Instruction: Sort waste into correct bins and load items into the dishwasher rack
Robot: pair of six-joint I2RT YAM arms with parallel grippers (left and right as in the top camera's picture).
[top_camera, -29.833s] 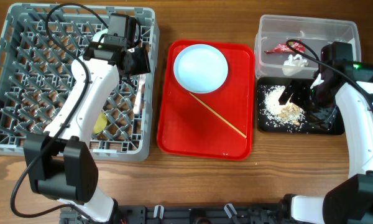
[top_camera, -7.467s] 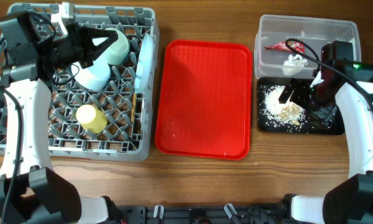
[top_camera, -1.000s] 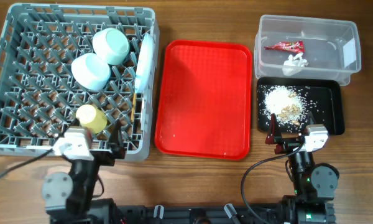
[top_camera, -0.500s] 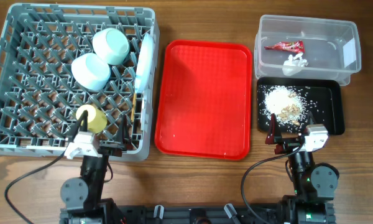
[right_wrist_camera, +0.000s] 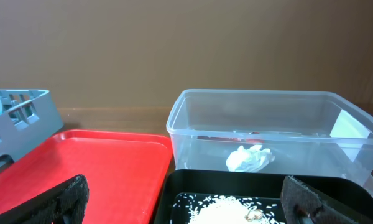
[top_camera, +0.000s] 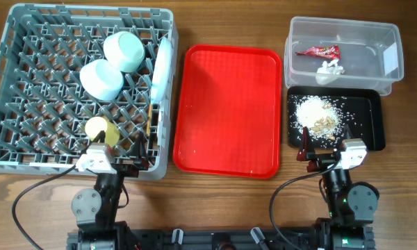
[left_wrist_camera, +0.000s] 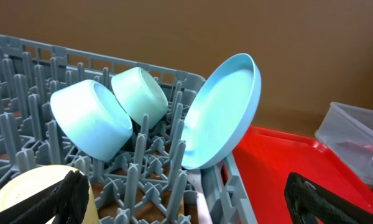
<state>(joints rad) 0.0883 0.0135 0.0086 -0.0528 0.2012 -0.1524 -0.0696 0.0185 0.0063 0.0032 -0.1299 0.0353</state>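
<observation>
The grey dishwasher rack (top_camera: pixel 14 83) holds a pale blue bowl (top_camera: pixel 101 79), a pale green bowl (top_camera: pixel 125 50), a yellow cup (top_camera: pixel 101 130), a plate on edge (top_camera: pixel 161 66) and a thin chopstick (top_camera: pixel 150 119). In the left wrist view the bowls (left_wrist_camera: pixel 90 121) and the plate (left_wrist_camera: pixel 224 112) stand among the pegs. The clear tub (top_camera: pixel 344 35) holds the red wrapper (top_camera: pixel 318 51) and the white tissue (top_camera: pixel 329 69). The black tray (top_camera: pixel 372 121) holds rice scraps (top_camera: pixel 317 118). My left gripper (top_camera: pixel 118 158) and right gripper (top_camera: pixel 326 154) are open and empty at the table's front edge. The fork is not visible.
An empty red serving tray (top_camera: pixel 229 111) lies between the rack and the bins. It also shows in the right wrist view (right_wrist_camera: pixel 81 168) beside the clear tub (right_wrist_camera: pixel 267 134). Both arms are folded low at the front edge.
The left arm has shifted slightly to the right at the front edge over the last second. The right arm and all objects have stayed still.
</observation>
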